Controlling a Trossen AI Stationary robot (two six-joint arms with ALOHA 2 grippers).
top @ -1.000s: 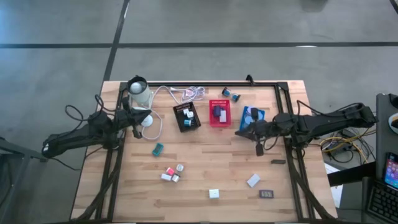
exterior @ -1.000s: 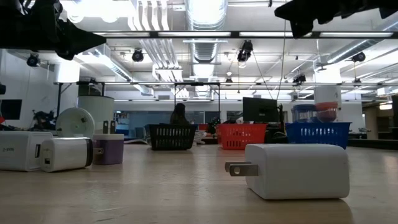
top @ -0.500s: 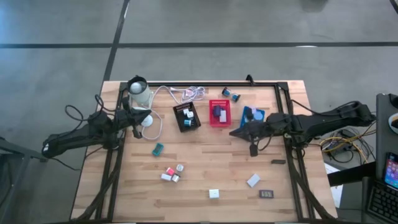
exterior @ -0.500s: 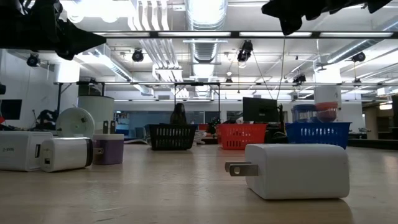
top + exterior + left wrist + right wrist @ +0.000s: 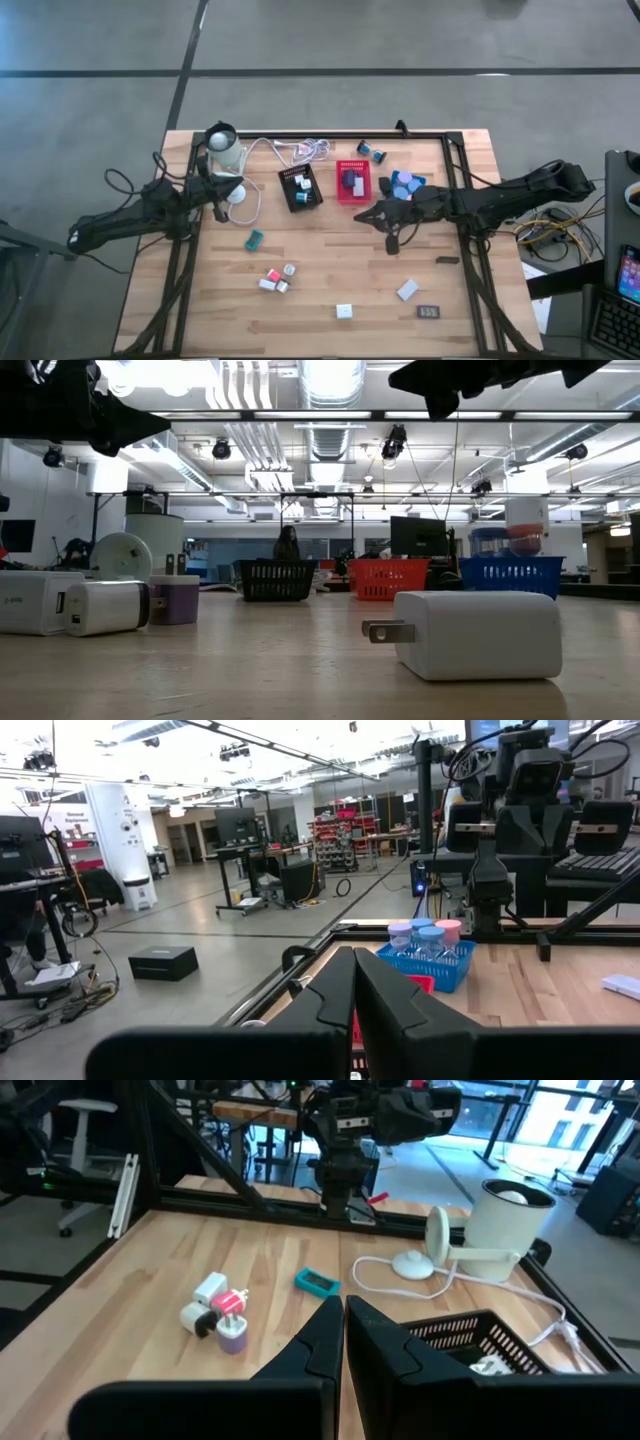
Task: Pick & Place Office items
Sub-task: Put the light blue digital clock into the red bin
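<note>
From above, the dark right gripper point(image 5: 392, 240), fingers pressed together and empty, hangs over the wooden slat table point(image 5: 330, 270) beside the blue mesh tray point(image 5: 415, 184) of round-lidded jars; small white, teal and pink office items point(image 5: 275, 278) lie scattered nearer the front. At table level, a smooth white plug block point(image 5: 478, 634) fills the foreground, while the arms are cut off at the top edge. The left gripper point(image 5: 355, 982), also closed on nothing, waits at the table's left edge.

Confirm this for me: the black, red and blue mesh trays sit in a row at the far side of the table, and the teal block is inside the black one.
Not quite. The high view shows the teal block lying loose on the bare table, nearer than the black tray, not inside it. The rest holds: black, red tray and blue tray sit in a row at the far side.
</note>
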